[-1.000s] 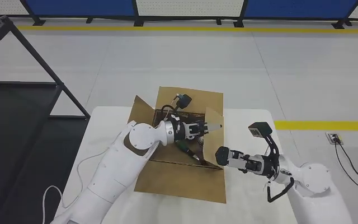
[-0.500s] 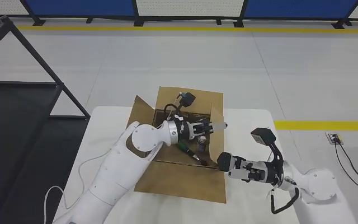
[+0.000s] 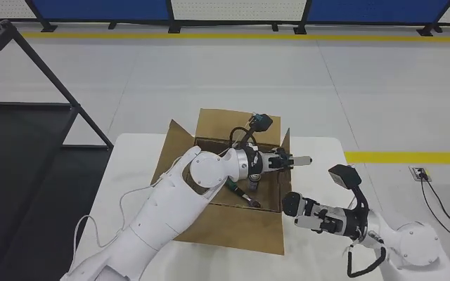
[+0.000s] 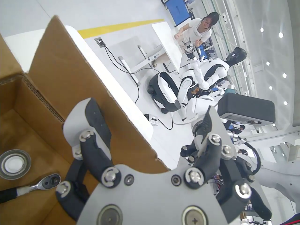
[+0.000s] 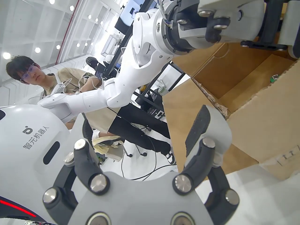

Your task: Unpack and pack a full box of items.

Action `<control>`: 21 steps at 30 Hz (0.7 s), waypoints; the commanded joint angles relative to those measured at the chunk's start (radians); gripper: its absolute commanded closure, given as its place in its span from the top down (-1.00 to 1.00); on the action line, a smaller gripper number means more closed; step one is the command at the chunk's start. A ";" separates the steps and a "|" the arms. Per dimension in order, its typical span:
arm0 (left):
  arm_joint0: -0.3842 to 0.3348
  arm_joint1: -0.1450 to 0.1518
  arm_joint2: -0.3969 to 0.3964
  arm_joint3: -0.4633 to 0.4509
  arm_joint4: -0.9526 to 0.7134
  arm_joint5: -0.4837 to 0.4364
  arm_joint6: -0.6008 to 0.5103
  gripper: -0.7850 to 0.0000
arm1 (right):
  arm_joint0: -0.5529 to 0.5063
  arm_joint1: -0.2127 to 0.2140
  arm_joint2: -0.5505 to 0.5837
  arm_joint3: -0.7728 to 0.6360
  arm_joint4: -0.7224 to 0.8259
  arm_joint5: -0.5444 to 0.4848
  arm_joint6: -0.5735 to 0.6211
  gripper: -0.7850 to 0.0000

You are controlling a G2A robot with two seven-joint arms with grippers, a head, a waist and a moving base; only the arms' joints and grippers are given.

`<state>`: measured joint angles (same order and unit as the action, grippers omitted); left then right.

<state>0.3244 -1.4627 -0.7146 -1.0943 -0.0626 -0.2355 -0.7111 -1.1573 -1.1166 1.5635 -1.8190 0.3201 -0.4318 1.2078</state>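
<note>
Inside, corrugated box (image 4: 70, 71), chrome ratchet (image 4: 35, 186)

It is bright all over. Round ceiling lights (image 4: 262, 29) shine white. The box (image 3: 232, 225) is darker inside. Wrist views bend at the edges.

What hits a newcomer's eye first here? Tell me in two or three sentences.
An open cardboard box stands on the white table, flaps spread. The left gripper, open, is across the box at the flap on the right arm's side, whose edge runs between its fingers. The right gripper, also open, sits just outside the box's near corner.
</note>
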 commanded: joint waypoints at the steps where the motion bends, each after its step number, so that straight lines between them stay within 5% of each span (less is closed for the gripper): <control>1: -0.009 -0.009 0.009 0.020 -0.005 -0.004 0.003 1.00 | -0.005 0.003 0.003 -0.003 0.028 -0.020 0.017 1.00; 21: -0.039 -0.052 0.007 0.114 -0.009 -0.044 -0.036 1.00 | -0.051 0.028 0.026 -0.049 -0.073 0.037 -0.084 1.00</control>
<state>0.2836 -1.5147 -0.7050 -0.9819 -0.0737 -0.2779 -0.7460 -1.2070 -1.0897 1.5887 -1.8671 0.2486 -0.3961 1.1254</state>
